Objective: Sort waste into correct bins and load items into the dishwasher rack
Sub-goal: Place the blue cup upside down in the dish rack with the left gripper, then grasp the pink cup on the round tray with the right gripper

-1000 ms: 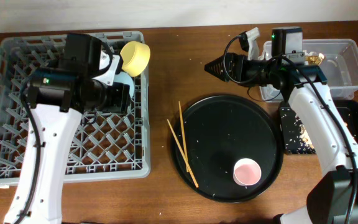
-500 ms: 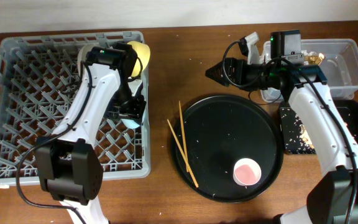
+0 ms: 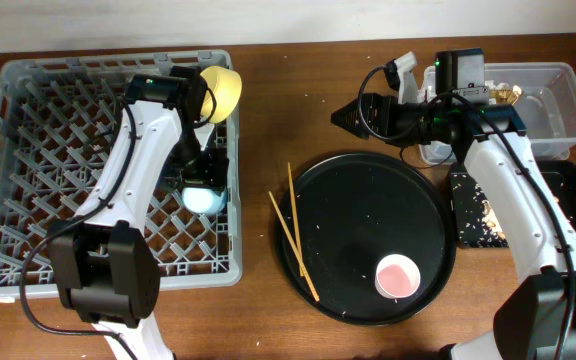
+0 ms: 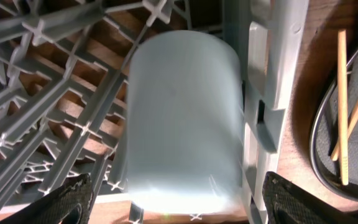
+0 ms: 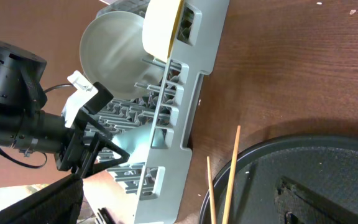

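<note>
Overhead: fixed, straight down, far enough to take in the whole desk (image 3: 268,100), from dishwasher rack (image 3: 118,277) to round black tray (image 3: 368,200). Left wrist: very near, looks down past the left hand (image 4: 179,208) at the blue cup (image 4: 182,118) between its fingers (image 4: 61,202); chopsticks (image 4: 342,106) and tray rim lie beyond the right finger. Right wrist: farther off, tilted, faces ahead of the right hand (image 3: 346,115) across the desk to the rack's side wall. Both wrist views share chopsticks, tray rim, rack wall.

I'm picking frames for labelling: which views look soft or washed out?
Left wrist: the blue cup fills the middle of the frame, slightly soft and washed pale, with glare near its lower edge. Right wrist: rack and chopsticks are crisp. Overhead: evenly lit and sharp, though the cup looks bleached.
</note>
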Tool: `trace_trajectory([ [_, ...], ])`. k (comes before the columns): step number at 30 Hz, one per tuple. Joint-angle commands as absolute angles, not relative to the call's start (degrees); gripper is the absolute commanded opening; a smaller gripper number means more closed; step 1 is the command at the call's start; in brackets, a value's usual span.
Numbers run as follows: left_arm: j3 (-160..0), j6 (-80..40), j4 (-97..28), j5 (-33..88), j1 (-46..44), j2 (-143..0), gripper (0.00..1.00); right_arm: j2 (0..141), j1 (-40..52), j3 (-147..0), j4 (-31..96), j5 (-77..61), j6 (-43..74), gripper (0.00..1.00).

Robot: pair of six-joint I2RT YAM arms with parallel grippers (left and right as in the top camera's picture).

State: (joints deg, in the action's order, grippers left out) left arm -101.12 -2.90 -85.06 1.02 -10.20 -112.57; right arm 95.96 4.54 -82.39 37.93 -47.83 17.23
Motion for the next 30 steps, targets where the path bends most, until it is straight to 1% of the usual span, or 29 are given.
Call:
trace_trajectory([
  [1, -101.19, -2.96, -85.80, -1.54, -10.07, -112.81, 0.92, 96.16, 4.47, -82.67, 38.00, -47.51, 16.27, 0.98],
  [5, -103.24, -2.94, -86.02, -1.41, -10.13, -112.81, 0.89, 96.16, 4.47, -82.70, 38.15, -47.51, 16.29, 0.99],
  [6, -105.36, -2.39, -86.54, -1.02, -10.22, -112.81, 0.84, 95.88, 4.27, -82.70, 38.26, -47.48, 16.27, 0.99],
  [7, -109.34, 0.12, -87.61, 1.02, -10.92, -112.81, 0.81, 94.96, 3.64, -82.72, 39.53, -46.48, 16.27, 0.96],
  [8, -112.22, 1.02, -87.74, 3.01, -11.86, -112.81, 0.81, 93.91, 3.27, -82.74, 41.65, -43.90, 16.27, 0.94],
  [11, -116.31, 1.37, -84.44, 7.46, -15.62, -112.81, 0.82, 88.36, 2.87, -82.74, 55.46, -27.86, 16.32, 0.88],
  [13, -116.29, 1.34, -80.95, 7.75, -17.76, -112.92, 0.87, 84.40, 2.92, -82.74, 69.19, -14.72, 17.37, 0.83],
  [14, -116.29, 1.34, -79.44, 7.75, -18.41, -112.92, 0.92, 83.66, 2.92, -82.74, 74.13, -10.66, 19.18, 0.83],
  [15, -116.29, 1.32, -77.89, 7.75, -18.76, -112.92, 0.93, 83.61, 2.98, -82.70, 79.33, -8.56, 19.99, 0.81],
  [17, -116.29, 1.34, -76.29, 5.96, -18.59, -112.92, 0.93, 83.79, 2.96, -79.66, 84.60, -8.32, 19.99, 0.78],
  [19, -116.29, 1.34, -75.96, 4.69, -18.00, -112.92, 0.94, 83.79, 2.96, -74.41, 84.68, -8.32, 20.01, 0.76],
  [22, -116.29, 1.34, -75.46, 4.71, -16.88, -112.92, 0.95, 83.79, 2.96, -64.25, 81.93, -8.43, 21.56, 0.65],
  [24, -116.29, 1.34, -75.37, 4.71, -16.82, -112.92, 0.95, 83.79, 2.98, -59.68, 78.78, -8.80, 22.00, 0.60],
  [27, -116.29, 1.32, -75.02, 4.71, -16.80, -112.92, 0.95, 83.79, 2.96, -54.11, 71.88, -8.78, 23.03, 0.57],
  [28, -116.29, 1.32, -75.02, 4.73, -16.82, -112.92, 0.95, 83.79, 2.98, -52.38, 69.49, -8.75, 23.03, 0.50],
  [30, -116.29, 1.32, -75.00, 4.71, -16.82, -112.92, 0.95, 83.79, 2.98, -50.52, 66.28, -8.54, 24.73, 0.33],
])
